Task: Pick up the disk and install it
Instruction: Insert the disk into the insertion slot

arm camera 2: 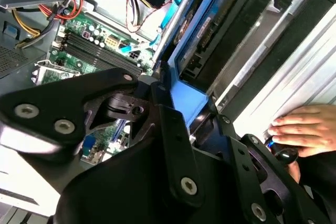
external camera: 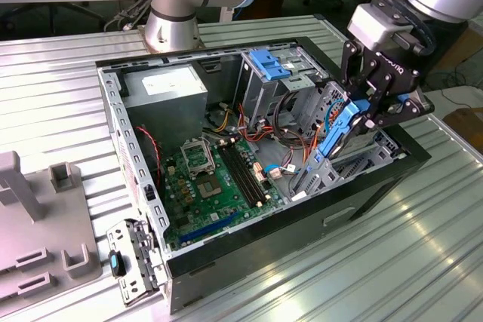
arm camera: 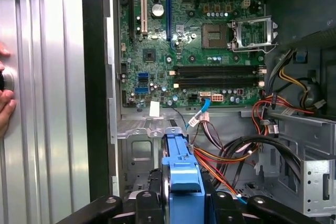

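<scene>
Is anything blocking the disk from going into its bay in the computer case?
Nothing visible does. The gripper holds the disk tilted at the drive cage; cables run close beside it, apparently not across.

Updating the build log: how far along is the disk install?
Done: the disk is picked up, clamped by its blue frame in the gripper. In hand: it hangs tilted, its lower end down at the drive cage inside the open case. Left: it is not yet seated flat in a bay.
</scene>
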